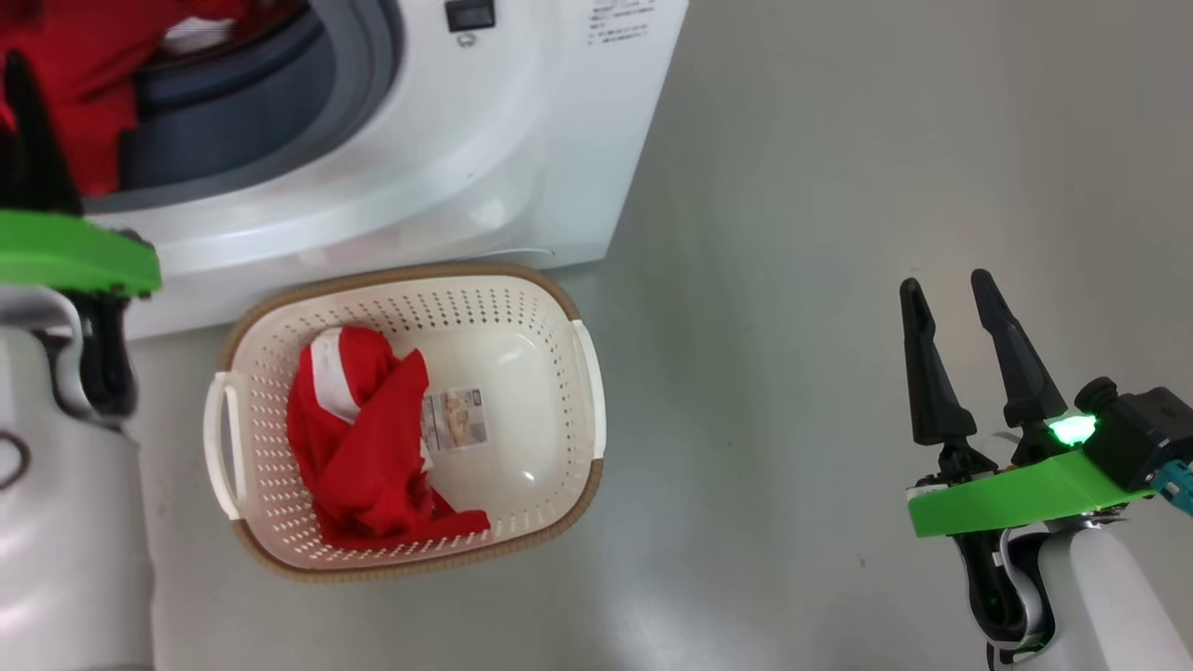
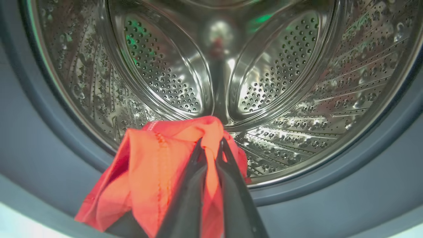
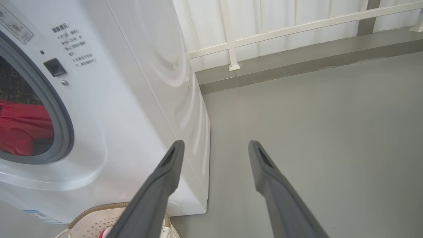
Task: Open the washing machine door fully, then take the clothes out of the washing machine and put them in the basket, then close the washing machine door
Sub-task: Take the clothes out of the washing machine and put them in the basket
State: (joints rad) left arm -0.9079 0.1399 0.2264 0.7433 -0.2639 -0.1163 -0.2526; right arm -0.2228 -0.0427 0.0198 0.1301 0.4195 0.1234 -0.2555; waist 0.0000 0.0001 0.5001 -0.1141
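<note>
Head view, stock at this moment. Washer (image 1: pixel 391 186): mouth clear of the door, so you can count the opening step as done. Basket (image 1: pixel 559 291): on the floor (image 1: pixel 792 419), just in front of the washer; one red-and-white garment (image 1: pixel 373 457) lies in its left half. Left fingers (image 2: pixel 228 175): pinched shut on a second red garment (image 2: pixel 148 178) at the lip of the drum (image 2: pixel 281 76); behind it you see bare steel. Right fingers (image 1: pixel 927 373): spread wide, holding nothing, over the floor well apart from the basket. Left for you, by my reckoning: carry this garment to the basket, check the drum for more, shut the door. Writing: sticker (image 1: pixel 454 419) on the basket bottom, too small to read; several printed lines (image 3: pixel 74 44) beside the washer's latch hole (image 3: pixel 54 67), not legible; blue label (image 3: pixel 39 215) at its lower front edge, unreadable. No brand name can be made out.
</note>
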